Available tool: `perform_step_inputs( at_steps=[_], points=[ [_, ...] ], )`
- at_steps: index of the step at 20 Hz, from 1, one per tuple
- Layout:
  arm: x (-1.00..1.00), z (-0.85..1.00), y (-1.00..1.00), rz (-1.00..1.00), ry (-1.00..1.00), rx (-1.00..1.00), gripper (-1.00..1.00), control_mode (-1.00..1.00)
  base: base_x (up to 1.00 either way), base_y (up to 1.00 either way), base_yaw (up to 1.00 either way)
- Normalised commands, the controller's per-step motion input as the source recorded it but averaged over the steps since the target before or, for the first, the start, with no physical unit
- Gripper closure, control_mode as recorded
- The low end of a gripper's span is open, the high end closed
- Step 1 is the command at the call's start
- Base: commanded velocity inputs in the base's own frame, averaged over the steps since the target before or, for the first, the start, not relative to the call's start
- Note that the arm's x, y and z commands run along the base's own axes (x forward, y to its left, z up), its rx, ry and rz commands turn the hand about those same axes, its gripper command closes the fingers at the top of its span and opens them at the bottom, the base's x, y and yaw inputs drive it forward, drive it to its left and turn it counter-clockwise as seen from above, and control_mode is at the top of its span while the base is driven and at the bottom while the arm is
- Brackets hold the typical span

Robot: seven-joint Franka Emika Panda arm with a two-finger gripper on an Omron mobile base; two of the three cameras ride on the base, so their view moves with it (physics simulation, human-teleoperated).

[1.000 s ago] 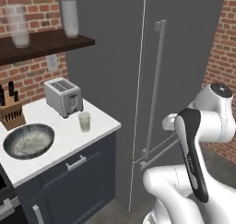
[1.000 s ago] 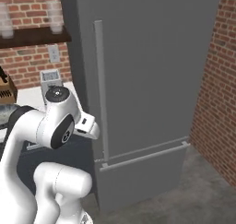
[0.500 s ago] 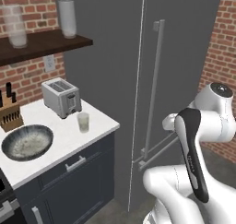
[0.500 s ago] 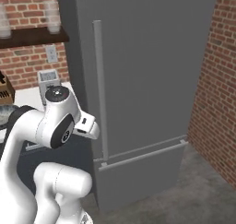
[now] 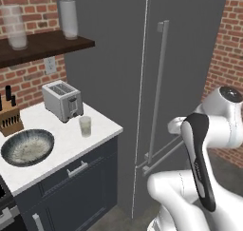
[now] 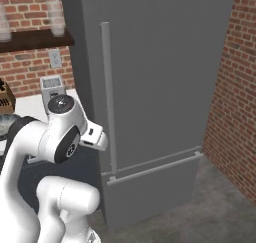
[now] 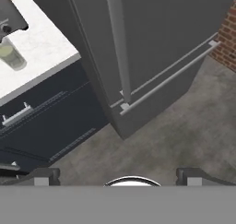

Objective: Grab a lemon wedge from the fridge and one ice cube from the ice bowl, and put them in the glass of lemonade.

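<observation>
The fridge point(image 5: 190, 59) is a tall dark grey appliance, doors shut, with a long vertical grey bar handle point(image 5: 159, 82). It also stands ahead in the right base view point(image 6: 165, 77) and the hand view point(image 7: 166, 29). The lemon wedge is out of view. On the white counter to the fridge's left sit the glass of lemonade point(image 5: 85, 126) and the ice bowl point(image 5: 27, 147); single ice cubes cannot be made out. In the hand view the glass of lemonade point(image 7: 10, 56) is at top left. My gripper point(image 7: 119, 177) is open and holds nothing, well short of the fridge handle point(image 7: 117, 43).
A silver toaster point(image 5: 61, 101) and a knife block point(image 5: 9, 118) stand at the back of the counter point(image 5: 102, 125). Tall frosted glasses point(image 5: 69, 18) stand on a dark shelf above. Dark drawers point(image 7: 41, 121) sit below the counter. A brick wall point(image 6: 240, 87) rises right of the fridge.
The whole picture has shifted slightly, so the base has moved a little. The arm keeps its folded pose and the gripper stays open.
</observation>
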Motion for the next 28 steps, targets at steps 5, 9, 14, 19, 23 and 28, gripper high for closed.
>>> perform_step_inputs(
  at_steps=[5,9,14,19,23,28],
  points=[
    [0.02,0.19,0.00,0.00,-0.11,0.05,-1.00,-1.00,0.00,0.00,0.00],
    [0.25,0.83,-0.03,0.03,-0.12,0.04,-1.00,-1.00,0.00,0.00,0.00],
    [0.57,1.00,-0.06,0.05,0.00,-0.05,-1.00,-1.00,0.00,0.00,0.00],
    [0.96,0.92,0.00,0.08,0.00,-0.19,-1.00,-1.00,0.00,0.00,0.00],
    [0.72,-0.06,-0.11,0.13,-0.06,-0.01,-1.00,-1.00,0.00,0.00,0.00],
    [0.64,-0.70,-0.17,0.17,-0.22,0.11,-1.00,-1.00,0.00,0.00,0.00]
  ],
)
